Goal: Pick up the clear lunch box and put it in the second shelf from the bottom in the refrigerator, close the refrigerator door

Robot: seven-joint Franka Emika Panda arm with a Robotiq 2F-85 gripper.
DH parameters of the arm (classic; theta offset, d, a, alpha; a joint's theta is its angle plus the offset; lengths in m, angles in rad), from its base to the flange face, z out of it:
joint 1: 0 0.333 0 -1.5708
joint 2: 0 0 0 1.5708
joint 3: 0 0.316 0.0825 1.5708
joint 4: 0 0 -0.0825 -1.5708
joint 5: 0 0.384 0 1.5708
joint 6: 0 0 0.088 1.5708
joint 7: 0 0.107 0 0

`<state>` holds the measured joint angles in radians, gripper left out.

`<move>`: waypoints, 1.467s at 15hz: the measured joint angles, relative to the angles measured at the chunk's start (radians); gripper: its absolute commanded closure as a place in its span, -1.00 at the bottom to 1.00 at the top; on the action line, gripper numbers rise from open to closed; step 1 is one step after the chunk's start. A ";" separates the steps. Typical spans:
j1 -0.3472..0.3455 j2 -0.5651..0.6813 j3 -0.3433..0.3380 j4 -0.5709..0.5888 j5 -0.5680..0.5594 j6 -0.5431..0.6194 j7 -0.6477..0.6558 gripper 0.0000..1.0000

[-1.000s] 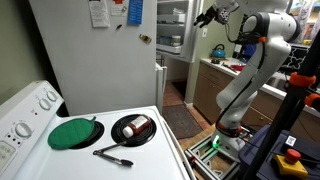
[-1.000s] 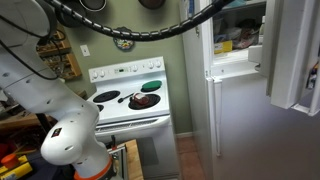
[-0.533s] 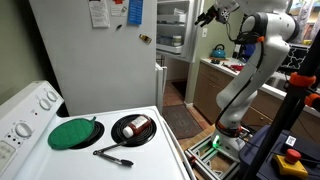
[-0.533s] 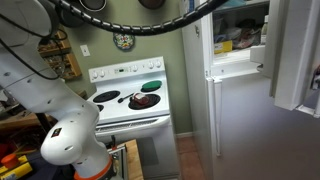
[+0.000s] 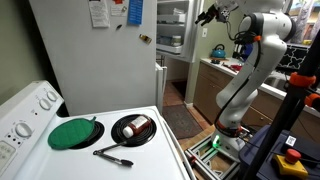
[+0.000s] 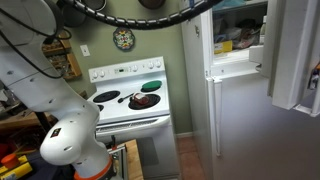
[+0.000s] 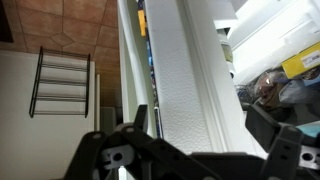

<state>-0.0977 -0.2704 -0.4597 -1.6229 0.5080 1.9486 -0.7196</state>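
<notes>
**Fingers spread wide at the open refrigerator, nothing held**

- The black two-finger gripper (image 5: 205,16) is up high at the end of the white arm. It sits at the open side of the tall pale grey-white refrigerator (image 5: 90,60), which has papers and magnets on its broad flat face.
- In the wrist view the gripper (image 7: 198,128) enters from the bottom edge. The dark fingers (image 7: 135,125) are parted wide, with no object between them or touching them.
- Straight ahead, seen through the gap between the fingers, is a white ribbed vertical edge of the refrigerator. Cannot tell whether it is door or cabinet.
- Right of the fingers are white interior shelves (image 7: 270,30) packed with food, including a yellow package and crinkled clear wrapping.
- Left of the fingers are brown floor tiles and a dark wire rack (image 7: 62,80) against a pale surface.
- The tall plain white refrigerator door (image 6: 295,50) stands swung open, and the upper compartment is exposed.
- The clear lunch box cannot be picked out for certain. A small, low, whitish item with red-brown inside (image 5: 138,124) sits on the round black burner (image 5: 120,135) on the white stove (image 5: 150,155), well below the fingers and far from them. It is too small to confirm.
- A round green pot holder lies just beside the burner, on the side away from the fingers.
</notes>
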 measured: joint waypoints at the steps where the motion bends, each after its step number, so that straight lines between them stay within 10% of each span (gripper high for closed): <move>1: 0.000 0.006 0.001 0.000 0.008 -0.011 0.000 -1.00; 12: -0.011 0.037 0.008 0.069 0.143 -0.394 0.033 -1.00; 22: -0.048 0.040 0.028 0.170 0.247 -0.419 0.086 -1.00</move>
<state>-0.1454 -0.2306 -0.4315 -1.4528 0.7551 1.5292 -0.6336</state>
